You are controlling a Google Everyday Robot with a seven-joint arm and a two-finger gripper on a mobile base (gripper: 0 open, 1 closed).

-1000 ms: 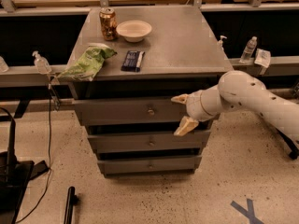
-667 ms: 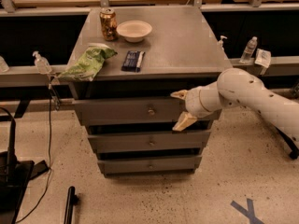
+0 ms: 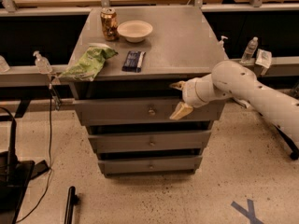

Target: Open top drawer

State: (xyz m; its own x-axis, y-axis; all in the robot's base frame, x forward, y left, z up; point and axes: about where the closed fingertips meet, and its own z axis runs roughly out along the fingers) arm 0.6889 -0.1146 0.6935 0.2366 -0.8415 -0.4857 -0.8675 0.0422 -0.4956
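The top drawer (image 3: pixel 121 111) is the widest grey panel of the cabinet, with a small round knob (image 3: pixel 151 111) at its centre. Its front stands about flush with the cabinet. My gripper (image 3: pixel 178 98) is at the right half of this drawer front, a short way right of the knob and not touching it. It is open, with one tan finger (image 3: pixel 177 85) up at the drawer's top edge and the other lower, level with the knob. It holds nothing. My white arm (image 3: pixel 252 90) reaches in from the right.
Two narrower grey drawers (image 3: pixel 150 143) sit below. On the cabinet top lie a green chip bag (image 3: pixel 88 63), a dark snack bar (image 3: pixel 133 60), a white bowl (image 3: pixel 134 30) and a can (image 3: pixel 109 24). Bottles stand on side rails (image 3: pixel 250 49). A black stand (image 3: pixel 11 171) is at left.
My gripper has risen a little along the top drawer front and edged slightly left toward the knob. The drawer has not moved.
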